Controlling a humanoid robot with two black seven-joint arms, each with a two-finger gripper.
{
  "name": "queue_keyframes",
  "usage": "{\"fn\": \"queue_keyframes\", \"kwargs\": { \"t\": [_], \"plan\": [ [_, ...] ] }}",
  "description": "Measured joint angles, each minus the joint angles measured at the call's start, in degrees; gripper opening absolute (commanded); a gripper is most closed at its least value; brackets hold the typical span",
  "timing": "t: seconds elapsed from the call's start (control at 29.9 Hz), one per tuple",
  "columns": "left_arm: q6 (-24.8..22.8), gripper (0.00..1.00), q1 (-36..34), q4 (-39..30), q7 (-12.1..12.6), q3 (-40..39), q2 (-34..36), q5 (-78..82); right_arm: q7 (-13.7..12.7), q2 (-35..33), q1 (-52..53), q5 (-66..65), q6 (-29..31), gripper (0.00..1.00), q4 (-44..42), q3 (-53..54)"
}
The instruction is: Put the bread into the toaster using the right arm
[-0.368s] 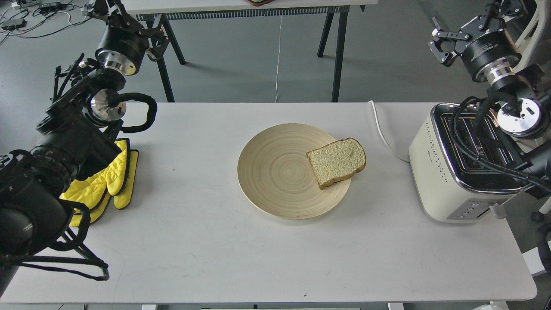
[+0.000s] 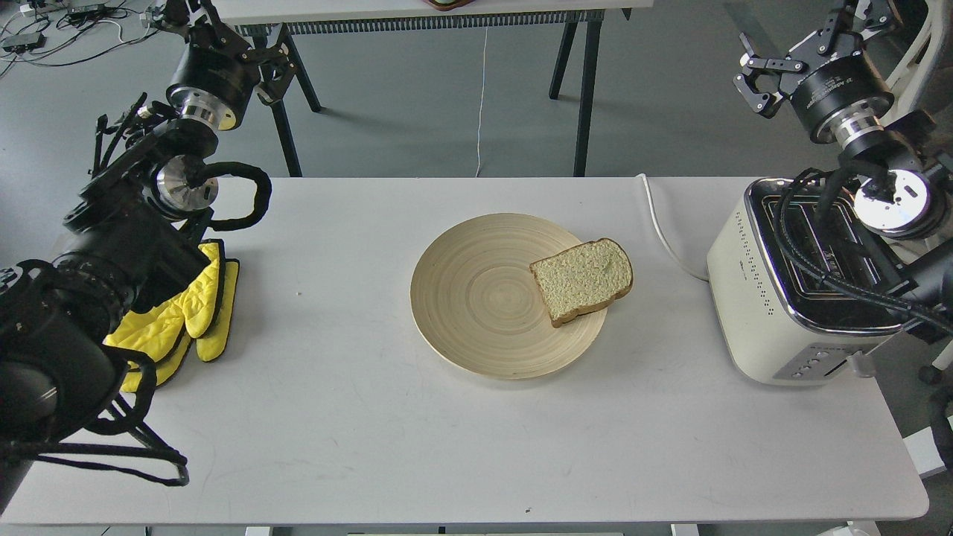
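The bread [image 2: 583,281] lies flat on the right edge of the round wooden plate [image 2: 476,298] at the table's middle. The cream-white toaster [image 2: 767,298] stands at the table's right end, its dark slots facing up and partly hidden by my right arm's cables. My right gripper [image 2: 808,52] is raised above and behind the toaster, far from the bread, open and empty. My left gripper [image 2: 223,41] is raised at the far left, behind the table, open and empty.
A pair of yellow mitts [image 2: 190,316] lies on the table's left side under my left arm. The toaster's white cord [image 2: 659,223] runs over the back edge. Another table's dark legs [image 2: 584,89] stand behind.
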Motion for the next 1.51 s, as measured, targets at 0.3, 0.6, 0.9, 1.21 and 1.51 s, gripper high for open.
{"fn": "queue_keyframes", "kwargs": {
  "t": [0.3,0.6,0.9,1.21,1.51],
  "plan": [
    [-0.02,1.0,0.11,0.0,0.03,-0.06,0.11,-0.06,-0.08,-4.42,0.13,-24.96,-9.15,0.99,10.78,-8.37],
    [-0.02,1.0,0.12,0.01,-0.03,-0.27,0.11,-0.15,-0.43,-5.89,-0.1,-36.62,-16.97,0.98,13.41,-23.07],
    [-0.02,1.0,0.2,0.01,-0.11,-0.64,0.15,-0.29,-0.42,-4.53,-0.88,-41.15,-26.76,0.98,12.9,-39.35],
    [-0.01,1.0,0.2,0.01,-0.11,-0.78,0.15,-0.29,-0.69,0.25,-3.76,-41.29,-27.19,0.93,11.39,-40.42],
    [-0.01,1.0,0.2,0.01,-0.11,-0.78,0.06,-0.29,-2.21,3.83,-5.16,-41.31,-27.27,0.88,7.8,-42.21]
  ]
}}
